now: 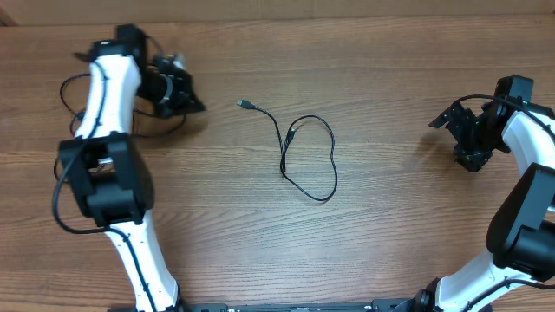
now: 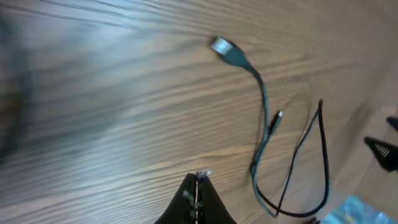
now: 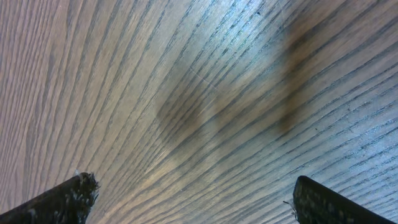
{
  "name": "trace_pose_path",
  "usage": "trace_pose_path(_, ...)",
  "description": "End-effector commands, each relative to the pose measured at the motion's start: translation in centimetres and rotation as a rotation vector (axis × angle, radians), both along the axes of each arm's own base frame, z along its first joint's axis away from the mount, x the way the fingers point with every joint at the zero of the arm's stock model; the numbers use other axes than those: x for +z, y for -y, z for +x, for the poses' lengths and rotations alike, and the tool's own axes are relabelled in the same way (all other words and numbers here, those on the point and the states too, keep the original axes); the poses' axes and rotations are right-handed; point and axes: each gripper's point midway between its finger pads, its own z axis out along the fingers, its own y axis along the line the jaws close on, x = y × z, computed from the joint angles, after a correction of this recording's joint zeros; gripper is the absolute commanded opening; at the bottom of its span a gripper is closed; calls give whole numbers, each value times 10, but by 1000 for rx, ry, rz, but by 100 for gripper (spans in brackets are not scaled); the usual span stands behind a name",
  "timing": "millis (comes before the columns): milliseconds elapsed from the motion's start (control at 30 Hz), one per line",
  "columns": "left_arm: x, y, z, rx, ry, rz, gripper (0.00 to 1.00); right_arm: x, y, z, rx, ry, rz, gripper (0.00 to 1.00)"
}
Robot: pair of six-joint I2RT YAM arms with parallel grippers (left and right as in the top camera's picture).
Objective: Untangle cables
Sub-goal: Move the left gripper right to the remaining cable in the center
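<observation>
Closest to the left wrist camera, the left claw (image 2: 199, 198) shows as a dark wedge at the bottom edge, its two tips pressed together with nothing between them. Beyond it lies the cable (image 1: 284, 165), a thin black cord lying on the wooden surface (image 1: 390, 251), about midway between the two arms. Seen from above, its silver plug (image 1: 245, 104) points up and to the left. From there the cord runs down to the right and curves round in one loose, open loop, and its small second end (image 1: 293, 132) lies near the top of that loop, just beside the first strand. It is not clear whether the strands cross there or only lie side by side, nor whether this is one cord or two. The loop's long axis runs roughly toward and away from the robot's base. The cable lies to the right of the left claw and to the left of the right claw (image 1: 453, 143). The left claw is plainly the nearer, and the silver plug is the part closest to it, with bare wood between them. The right claw sits well apart from the loop's far side. Its wrist camera shows both fingers spread wide at the lower corners, gripping nothing, with only wood grain beneath. The plug end looks like the left arm's natural first hold.
</observation>
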Motion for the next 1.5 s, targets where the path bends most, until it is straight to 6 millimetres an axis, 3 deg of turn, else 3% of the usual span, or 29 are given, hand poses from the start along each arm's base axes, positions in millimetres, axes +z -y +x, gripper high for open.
trace_pose_path(0, -7, 28, -6, -7, -44, 51, 4, 12, 3, 6, 5, 36, -15, 100)
trace_pose_path(133, -24, 44, -12, 36, -98, 231, 5, 12, 3, 6, 5, 36, -15, 100)
trace_pose_path(233, -33, 61, -20, 47, -119, 345, 22, 12, 3, 6, 5, 37, -15, 100)
trace_pose_path(300, -38, 70, -27, 81, -136, 418, 26, 12, 3, 6, 5, 36, -15, 100)
trace_pose_path(333, -40, 74, -29, 104, -145, 443, 35, 12, 3, 6, 5, 36, -15, 100)
trace_pose_path(433, -48, 93, -36, 140, -152, 475, 43, 12, 3, 6, 5, 36, -15, 100)
trace_pose_path(700, -58, 147, -51, 45, -100, 467, 43, 12, 3, 6, 5, 36, -15, 100)
trace_pose_path(867, -61, 174, -62, -16, -70, 469, 49, 12, 3, 6, 5, 36, -15, 100)
trace_pose_path(1200, -72, 172, -72, -56, -37, 576, 49, 12, 3, 6, 5, 37, -15, 100)
trace_pose_path(1467, -75, 172, -75, -193, -3, 586, 55, 12, 3, 6, 5, 36, -15, 100)
